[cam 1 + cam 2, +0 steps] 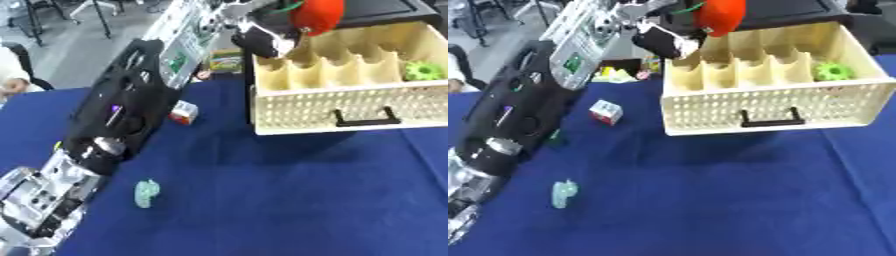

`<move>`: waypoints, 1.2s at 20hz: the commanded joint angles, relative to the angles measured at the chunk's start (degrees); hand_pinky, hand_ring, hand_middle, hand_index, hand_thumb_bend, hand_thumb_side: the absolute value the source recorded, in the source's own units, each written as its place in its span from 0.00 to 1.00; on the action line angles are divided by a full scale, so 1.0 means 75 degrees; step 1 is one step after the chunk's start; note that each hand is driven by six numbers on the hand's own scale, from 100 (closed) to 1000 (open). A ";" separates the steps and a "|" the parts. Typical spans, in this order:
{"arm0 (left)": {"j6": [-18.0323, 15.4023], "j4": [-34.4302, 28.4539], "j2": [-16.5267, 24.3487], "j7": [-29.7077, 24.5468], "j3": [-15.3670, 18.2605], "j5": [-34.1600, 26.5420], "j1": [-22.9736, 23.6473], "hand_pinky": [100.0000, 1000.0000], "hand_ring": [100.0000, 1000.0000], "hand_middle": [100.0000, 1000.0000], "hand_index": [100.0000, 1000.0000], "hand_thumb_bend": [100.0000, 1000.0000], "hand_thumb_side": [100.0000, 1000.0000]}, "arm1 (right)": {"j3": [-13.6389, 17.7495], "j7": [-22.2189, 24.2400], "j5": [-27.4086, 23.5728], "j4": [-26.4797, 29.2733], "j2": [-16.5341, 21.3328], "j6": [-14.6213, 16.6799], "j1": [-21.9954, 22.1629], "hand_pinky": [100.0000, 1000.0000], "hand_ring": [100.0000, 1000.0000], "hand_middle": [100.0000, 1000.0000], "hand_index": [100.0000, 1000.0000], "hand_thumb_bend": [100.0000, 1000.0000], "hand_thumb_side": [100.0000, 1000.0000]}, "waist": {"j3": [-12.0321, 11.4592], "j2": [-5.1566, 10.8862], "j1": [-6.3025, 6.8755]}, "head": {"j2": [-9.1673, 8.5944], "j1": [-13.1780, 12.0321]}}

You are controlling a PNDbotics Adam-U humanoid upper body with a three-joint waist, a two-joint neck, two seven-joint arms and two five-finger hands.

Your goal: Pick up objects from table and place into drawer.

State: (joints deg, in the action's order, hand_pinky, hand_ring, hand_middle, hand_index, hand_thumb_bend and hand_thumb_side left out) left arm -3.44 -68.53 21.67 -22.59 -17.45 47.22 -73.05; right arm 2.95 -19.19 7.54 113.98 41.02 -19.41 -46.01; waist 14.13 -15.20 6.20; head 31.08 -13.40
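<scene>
Your left hand (pixel 262 42) was clenched around the red, strawberry-like toy (pixel 317 15), holding it just above the cream drawer's (pixel 350 107) rear compartments, apparently so it would drop inside.

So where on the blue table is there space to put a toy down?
Bare cloth lies in front of the drawer and right of the pale green toy. It is crowded at the left, where the left arm lies beside the little cube.
</scene>
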 commanded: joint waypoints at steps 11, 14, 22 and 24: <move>0.0299 0.0529 0.0093 -0.0043 0.0432 0.0382 -0.0117 0.78 0.94 0.89 1.00 0.67 0.87 | 0.0102 -0.0002 -0.0030 0.0082 0.0126 0.0055 -0.0056 0.00 0.10 0.00 0.83 0.42 1.00 | 0.0048 0.0106 -0.0132 | 0.0011 -0.0090; 0.0321 0.0402 0.0135 0.0107 0.0492 0.0272 -0.0059 0.75 0.91 0.87 1.00 0.55 0.85 | 0.0123 -0.0043 -0.0046 0.0082 0.0129 0.0048 -0.0021 0.00 0.10 0.00 0.83 0.42 1.00 | 0.0006 0.0119 -0.0156 | 0.0035 -0.0060; 0.1524 -0.1189 0.0536 0.1947 0.1051 -0.1754 0.0386 0.55 0.71 0.74 0.91 0.00 0.73 | 0.0175 -0.0063 -0.0047 0.0082 0.0205 0.0025 0.0079 0.00 0.10 0.00 0.83 0.41 1.00 | -0.0251 0.0214 -0.0324 | 0.0153 0.0028; 0.2042 -0.1888 0.0744 0.2608 0.1200 -0.2539 0.0642 0.51 0.68 0.72 0.91 0.00 0.73 | 0.0188 -0.0055 -0.0052 0.0082 0.0242 0.0026 0.0093 0.01 0.12 0.00 0.83 0.41 1.00 | -0.0329 0.0232 -0.0373 | 0.0174 0.0014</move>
State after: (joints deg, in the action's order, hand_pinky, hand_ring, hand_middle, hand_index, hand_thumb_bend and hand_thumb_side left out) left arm 9.92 -79.40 24.95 -5.79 -9.84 31.26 -67.26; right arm 3.58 -19.58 7.44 113.98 41.05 -19.25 -44.79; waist 11.54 -14.78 3.88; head 31.90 -13.37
